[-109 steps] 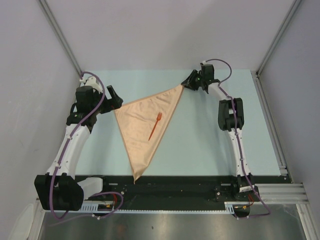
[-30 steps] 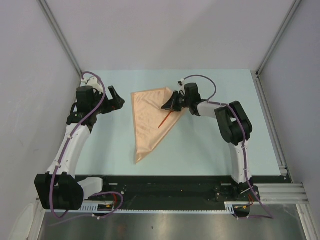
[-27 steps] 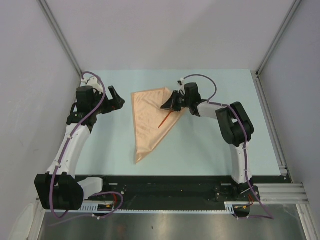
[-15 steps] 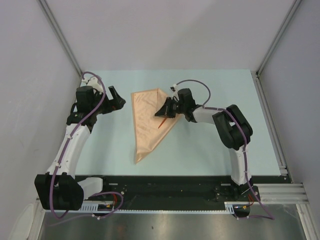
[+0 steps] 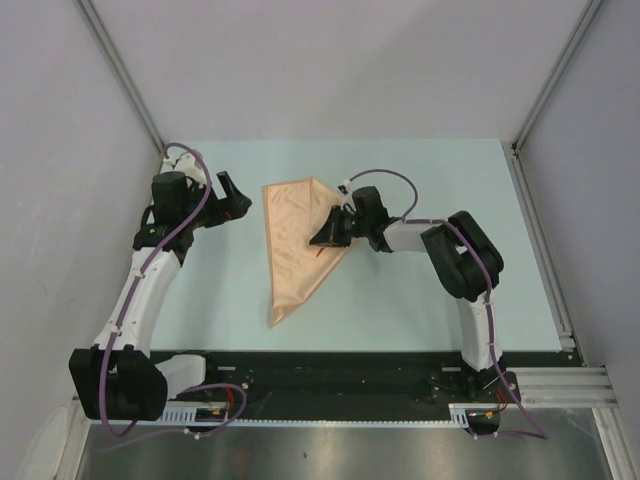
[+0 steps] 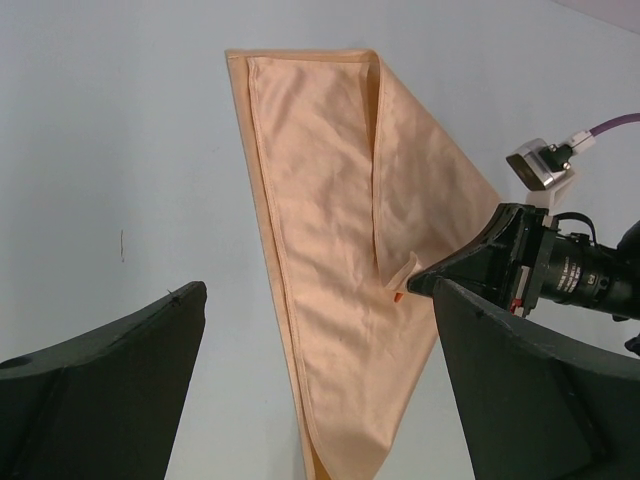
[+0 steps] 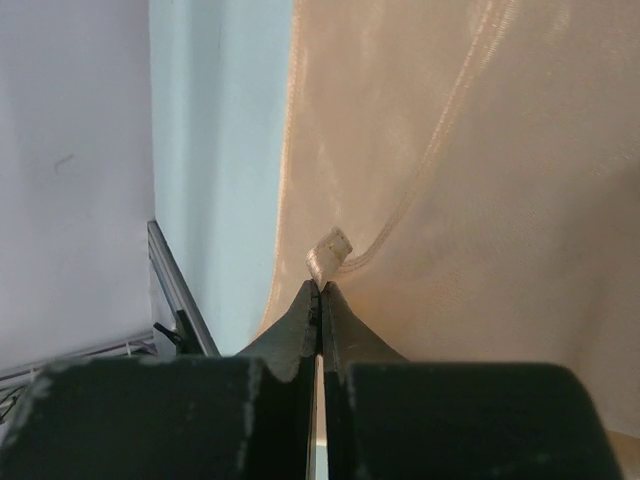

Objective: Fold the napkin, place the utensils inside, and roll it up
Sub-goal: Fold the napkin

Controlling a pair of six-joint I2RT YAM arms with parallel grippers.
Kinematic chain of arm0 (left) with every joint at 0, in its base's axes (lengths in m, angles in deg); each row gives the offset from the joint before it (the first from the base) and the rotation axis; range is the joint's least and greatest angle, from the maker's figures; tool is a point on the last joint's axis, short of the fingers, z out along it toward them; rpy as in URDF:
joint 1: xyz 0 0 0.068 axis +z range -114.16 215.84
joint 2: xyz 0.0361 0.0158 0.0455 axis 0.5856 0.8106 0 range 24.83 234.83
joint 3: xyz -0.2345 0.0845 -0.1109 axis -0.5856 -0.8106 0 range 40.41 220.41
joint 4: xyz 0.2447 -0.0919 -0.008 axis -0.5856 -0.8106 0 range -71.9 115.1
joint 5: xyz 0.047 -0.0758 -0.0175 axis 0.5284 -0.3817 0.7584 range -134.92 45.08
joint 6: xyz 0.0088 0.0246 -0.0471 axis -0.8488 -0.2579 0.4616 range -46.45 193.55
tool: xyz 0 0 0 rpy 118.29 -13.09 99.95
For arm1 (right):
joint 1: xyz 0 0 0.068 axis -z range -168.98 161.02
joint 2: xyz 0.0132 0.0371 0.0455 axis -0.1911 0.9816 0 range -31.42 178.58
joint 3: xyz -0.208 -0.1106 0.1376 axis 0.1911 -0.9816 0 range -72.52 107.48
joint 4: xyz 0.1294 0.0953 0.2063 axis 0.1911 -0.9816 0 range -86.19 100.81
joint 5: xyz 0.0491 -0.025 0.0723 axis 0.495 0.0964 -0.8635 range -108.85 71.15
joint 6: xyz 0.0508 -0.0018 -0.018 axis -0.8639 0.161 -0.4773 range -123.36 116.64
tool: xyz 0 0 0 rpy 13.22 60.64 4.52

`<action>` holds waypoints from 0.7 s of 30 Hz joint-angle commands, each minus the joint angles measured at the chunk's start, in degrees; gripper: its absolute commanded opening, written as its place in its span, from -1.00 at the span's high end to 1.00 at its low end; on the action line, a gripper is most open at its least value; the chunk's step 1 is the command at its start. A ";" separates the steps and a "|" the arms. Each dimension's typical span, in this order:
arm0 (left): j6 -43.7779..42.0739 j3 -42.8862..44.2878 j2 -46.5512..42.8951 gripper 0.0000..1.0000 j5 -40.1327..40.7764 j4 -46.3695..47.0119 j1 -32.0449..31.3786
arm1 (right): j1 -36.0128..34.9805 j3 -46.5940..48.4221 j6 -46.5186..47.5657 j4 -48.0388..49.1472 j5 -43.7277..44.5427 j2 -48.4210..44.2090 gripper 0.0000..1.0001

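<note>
The peach-orange napkin (image 5: 292,255) lies as a long folded triangle, its point toward the near edge. My right gripper (image 5: 320,240) is low over its right side, shut on a small folded-up corner (image 7: 328,250) of the napkin (image 7: 480,180). The flap it holds is drawn leftward across the cloth (image 6: 330,230). Of the utensils only a tiny red-orange tip (image 6: 398,296) shows beside the right gripper (image 6: 425,287); the rest is hidden under the flap. My left gripper (image 5: 232,195) hovers open just left of the napkin's top edge, holding nothing, its fingers (image 6: 100,390) wide apart.
A black rail (image 5: 350,370) runs along the table's near edge behind the arm bases. An aluminium rail (image 5: 540,250) borders the right side, and another rail (image 7: 175,290) shows in the right wrist view. Grey walls close in on the left, back and right.
My right gripper has moved left and slightly nearer with the napkin corner, pulling the flap over the utensil, which is now almost covered. The left arm has not moved.
</note>
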 commanded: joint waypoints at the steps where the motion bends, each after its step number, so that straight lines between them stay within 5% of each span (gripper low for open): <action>1: 0.82 -0.03 -1.55 -0.99 -1.60 2.19 0.47 | -0.40 -1.70 1.84 0.70 0.23 -2.27 1.00; 17: 1.52 -0.47 -1.20 -1.00 -2.83 2.89 0.47 | -1.02 -6.18 3.95 0.61 0.31 -4.65 1.00; 20: 1.61 -0.47 -0.85 -0.99 -3.10 2.80 0.47 | -1.63 -6.10 6.05 -1.22 0.31 -5.53 0.80; 21: 1.61 -0.47 -0.93 -0.99 -3.01 2.80 0.47 | -1.72 -5.92 6.84 -1.84 0.40 -5.79 0.48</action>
